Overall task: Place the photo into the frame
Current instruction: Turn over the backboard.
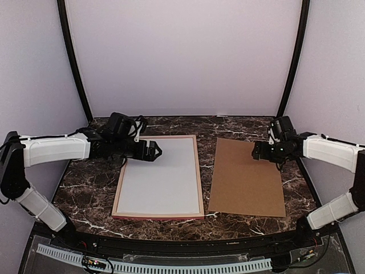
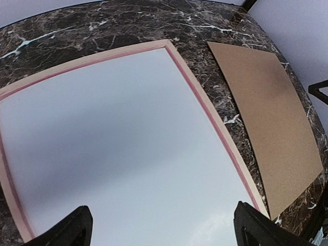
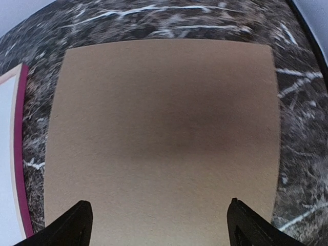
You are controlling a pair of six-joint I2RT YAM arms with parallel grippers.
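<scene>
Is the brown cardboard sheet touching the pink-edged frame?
Apart. The top view shows a strip of dark marble table between the cardboard sheet and the frame.

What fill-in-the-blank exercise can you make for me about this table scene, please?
1. The photo lies in the frame with its ____ side up.
2. The brown board lies to the ____ of the frame.
3. The right gripper hangs over the ____.
4. The left gripper, over the photo, is ____.
Missing words: white; right; board; open
</scene>
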